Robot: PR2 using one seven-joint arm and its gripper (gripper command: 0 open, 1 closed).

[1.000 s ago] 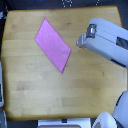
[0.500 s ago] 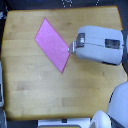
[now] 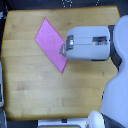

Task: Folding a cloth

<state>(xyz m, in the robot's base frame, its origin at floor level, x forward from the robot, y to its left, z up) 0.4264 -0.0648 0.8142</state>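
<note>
The cloth [image 3: 50, 43] is a flat pink-magenta rectangle lying diagonally on the wooden table [image 3: 35, 85], running from upper left to lower right. My gripper [image 3: 63, 49] reaches in from the exterior view's right on a bulky white and grey arm [image 3: 92, 42]. Its tip sits over the cloth's right edge, near the lower right corner. The fingers are small and blurred, so I cannot tell whether they are open or shut, or whether they touch the fabric.
The robot's white body [image 3: 117, 95] fills the exterior view's right side and lower right corner. Dark floor borders the table's top edge [image 3: 65, 7]. A pale object [image 3: 2, 95] stands at the left edge of the table.
The arm has moved toward the exterior view's left and slightly down, bringing the gripper from off the cloth to over its right edge. The cloth has not moved.
</note>
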